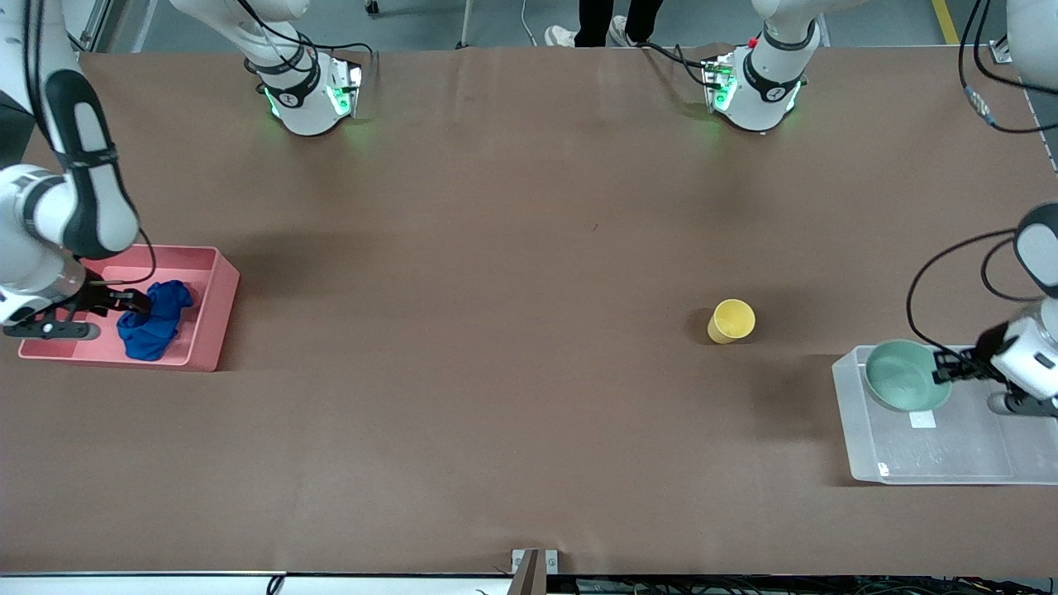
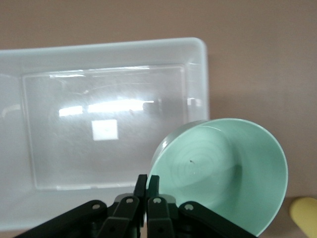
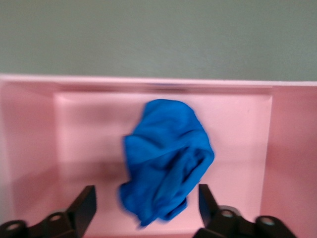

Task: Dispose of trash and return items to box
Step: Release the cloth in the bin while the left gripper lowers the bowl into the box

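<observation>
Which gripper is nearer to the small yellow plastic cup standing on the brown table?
Left. The left gripper holds the mint-green round bowl over the clear plastic tub, beside the yellow cup. The right gripper is open over the pink bin, at the table's right-arm end.

A robotics laboratory or test cell is indicated. Two arm bases [image 1: 310,95] with green status lights are mounted on a large table [image 1: 512,248] covered in brown sheeting. Cables are routed along the arms, a grey floor with a yellow line is visible, and a standing person's shoes [image 1: 591,35] are seen.
</observation>
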Controlling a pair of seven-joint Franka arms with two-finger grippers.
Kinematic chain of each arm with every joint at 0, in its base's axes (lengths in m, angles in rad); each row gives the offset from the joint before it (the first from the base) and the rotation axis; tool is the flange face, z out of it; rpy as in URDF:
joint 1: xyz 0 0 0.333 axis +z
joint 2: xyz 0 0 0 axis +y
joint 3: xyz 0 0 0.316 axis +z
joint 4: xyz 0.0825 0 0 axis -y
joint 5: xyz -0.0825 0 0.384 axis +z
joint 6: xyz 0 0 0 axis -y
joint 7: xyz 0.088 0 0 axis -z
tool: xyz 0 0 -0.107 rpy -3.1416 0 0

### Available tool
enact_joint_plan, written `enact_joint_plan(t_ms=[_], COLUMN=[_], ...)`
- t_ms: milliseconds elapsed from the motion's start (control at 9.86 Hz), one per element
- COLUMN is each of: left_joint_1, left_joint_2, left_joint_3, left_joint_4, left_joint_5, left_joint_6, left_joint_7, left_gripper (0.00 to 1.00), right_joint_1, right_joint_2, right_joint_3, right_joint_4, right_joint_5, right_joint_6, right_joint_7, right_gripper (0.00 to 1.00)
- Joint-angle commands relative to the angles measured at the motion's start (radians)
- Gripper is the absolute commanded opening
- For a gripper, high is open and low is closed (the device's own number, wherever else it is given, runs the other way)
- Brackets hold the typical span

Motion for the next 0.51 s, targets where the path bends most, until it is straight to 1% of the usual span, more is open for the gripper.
enact_joint_plan(t_ms=[0,203,304,406], left_joint_1=[0.012,0.012,0.014,0.014], left_joint_2=[0.167,0.235,0.261,0.276], left_joint_3=[0.016,0.051,0.059,0.057], left_joint_4=[0.167,0.177,0.175,0.171], left_joint_5=[0.016,0.019,0.019,0.016], left_joint_6=[0.006,0.107,0.135,0.141], left_joint_7=[0.061,0.063,0.061,0.046], left_gripper=[0.00,0.01,0.02,0.03], right_joint_1=[-0.004,-0.025,-0.027,-0.021], right_joint_2=[-0.089,-0.169,-0.202,-0.244], right_joint_3=[0.076,0.177,0.193,0.193], right_joint_4=[0.156,0.276,0.344,0.399], right_joint_5=[0.019,0.008,0.008,0.008], right_joint_6=[-0.261,-0.460,-0.563,-0.631], right_joint_7=[0.156,0.275,0.295,0.289], right_gripper=[1.00,1.00,1.00,1.00])
